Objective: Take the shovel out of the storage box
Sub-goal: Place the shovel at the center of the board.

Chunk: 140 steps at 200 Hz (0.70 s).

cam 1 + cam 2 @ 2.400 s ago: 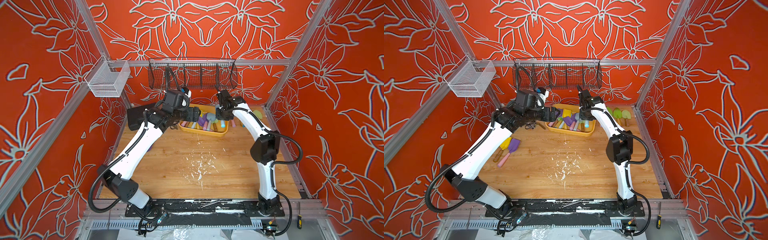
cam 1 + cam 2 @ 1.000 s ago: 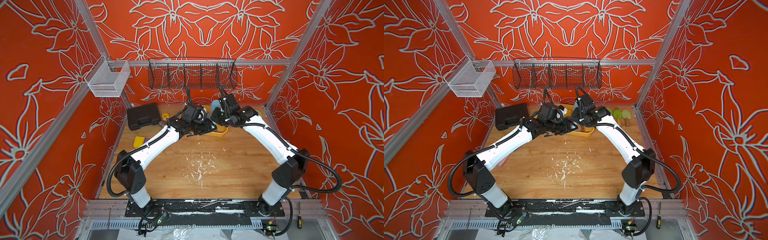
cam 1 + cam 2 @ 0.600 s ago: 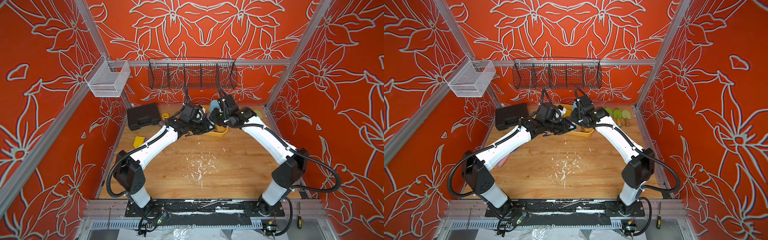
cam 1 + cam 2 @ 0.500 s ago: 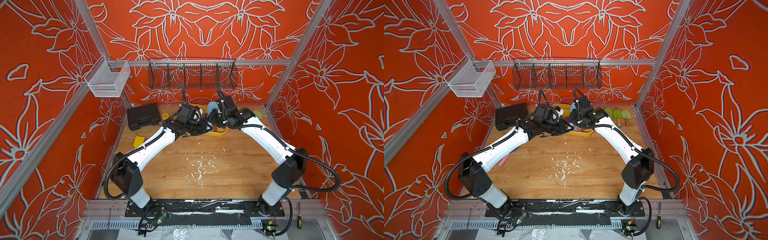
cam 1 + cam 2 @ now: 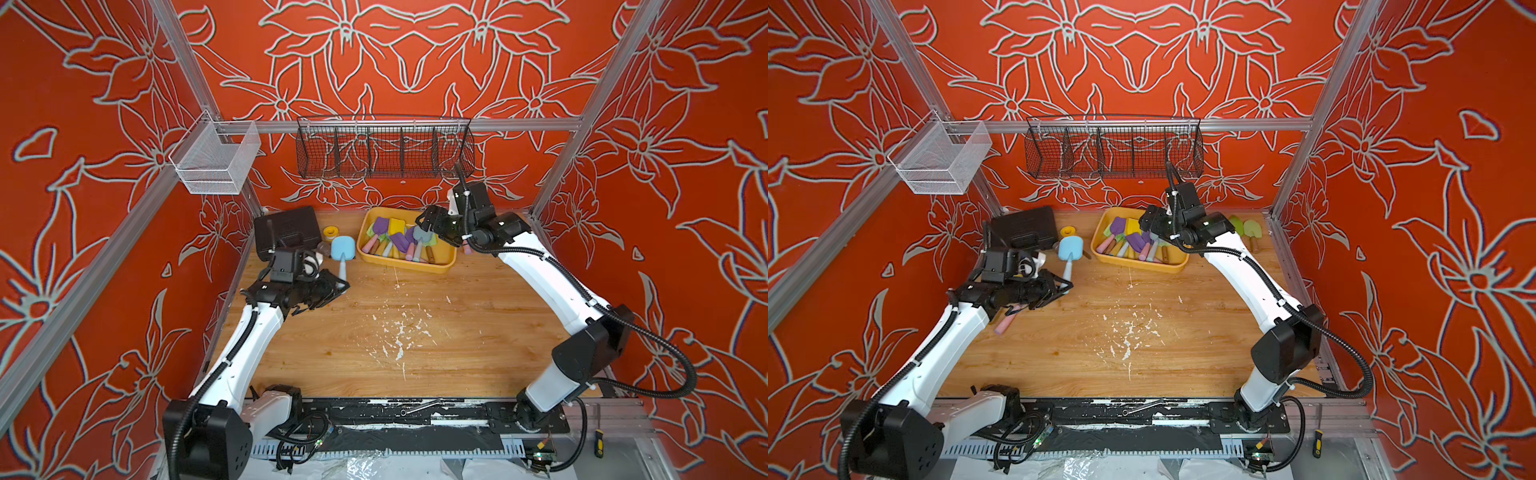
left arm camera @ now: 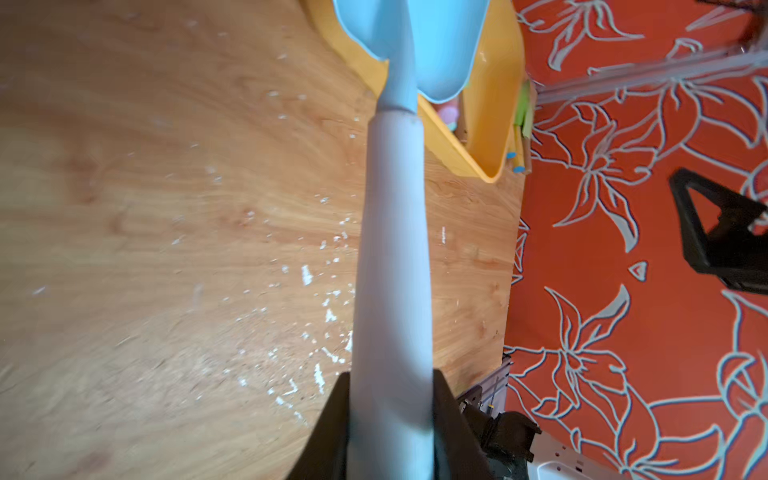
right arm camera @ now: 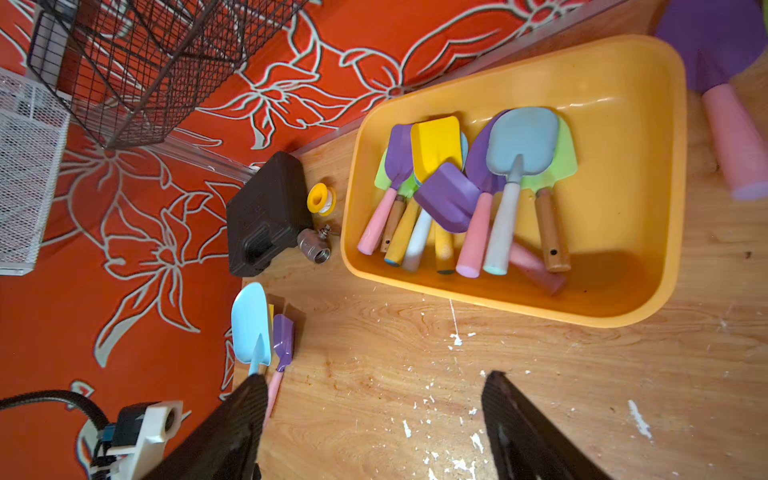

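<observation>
Red walls with white flower outlines close the wooden table (image 5: 415, 332) on three sides. A second ago both grippers were together at the front rim of the storage box (image 5: 440, 270). Now they are well apart. The left gripper (image 5: 332, 286) has pulled back to its own side, and its fingers are closed on the pale handle of the light blue shovel (image 5: 344, 249), as the left wrist view shows. The right gripper (image 5: 428, 224) stays over the box, and its jaws, nearly closed before, now stand wide apart with nothing between them.

I judge that the shovel was passed from right to left and that it is now out of the box. It seems that only setting it down remains. I cannot tell if the blade touches anything.

Room on the left is narrow. The blade points toward the black tool case (image 5: 286, 230) and the yellow tape roll (image 5: 331, 231), with a metal valve fitting (image 7: 314, 247) near them. A purple shovel (image 7: 283, 340) with a pink handle lies on the wood just beside the left arm, and the side wall is near. The middle of the table, marked only by white flecks, offers the widest free wood. Above the right gripper hangs the black wire basket (image 5: 384, 149), so lifting there needs care.
</observation>
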{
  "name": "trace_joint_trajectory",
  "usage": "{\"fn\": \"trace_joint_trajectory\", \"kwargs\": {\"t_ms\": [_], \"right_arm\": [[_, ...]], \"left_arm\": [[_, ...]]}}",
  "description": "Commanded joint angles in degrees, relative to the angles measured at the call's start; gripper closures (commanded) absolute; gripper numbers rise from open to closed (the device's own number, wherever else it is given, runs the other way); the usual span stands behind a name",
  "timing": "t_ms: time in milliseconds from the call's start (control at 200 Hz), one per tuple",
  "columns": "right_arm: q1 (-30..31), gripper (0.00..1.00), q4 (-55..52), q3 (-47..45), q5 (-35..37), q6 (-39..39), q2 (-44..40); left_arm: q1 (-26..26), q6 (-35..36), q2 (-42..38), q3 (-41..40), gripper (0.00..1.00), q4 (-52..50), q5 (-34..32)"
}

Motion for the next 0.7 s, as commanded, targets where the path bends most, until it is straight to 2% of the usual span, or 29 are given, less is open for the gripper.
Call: {"fn": "trace_joint_trajectory", "kwargs": {"t_ms": [0,100,175,225,455,696], "right_arm": [[-1.5,0.16,-0.4,-1.0,-2.8,-3.0,-1.5],[-2.8,0.15,-0.7,-1.2,-4.1,-3.7,-1.4],[-3.6,0.15,-0.6,-1.3,-5.1,-4.1,-1.4],[-4.0,0.15,-0.7,-1.3,-5.4,-4.5,-1.1],[-6.1,0.15,-0.8,-0.7,-8.3,-4.3,0.6],[-8.0,0.15,-0.6,-0.2,-10.8,-4.4,2.0]], "left_arm": [[4.2,8.5,2.0,-0.9,1.00,-5.9,5.1],[11.0,12.7,5.1,-0.7,1.00,-8.2,7.2],[14.2,17.1,8.1,0.6,1.00,-11.2,6.6],[16.6,17.9,10.6,0.8,1.00,-10.7,10.1],[17.7,24.4,24.1,9.6,1.00,-19.9,9.6],[17.7,26.5,30.9,13.6,1.00,-24.5,5.1]]}}
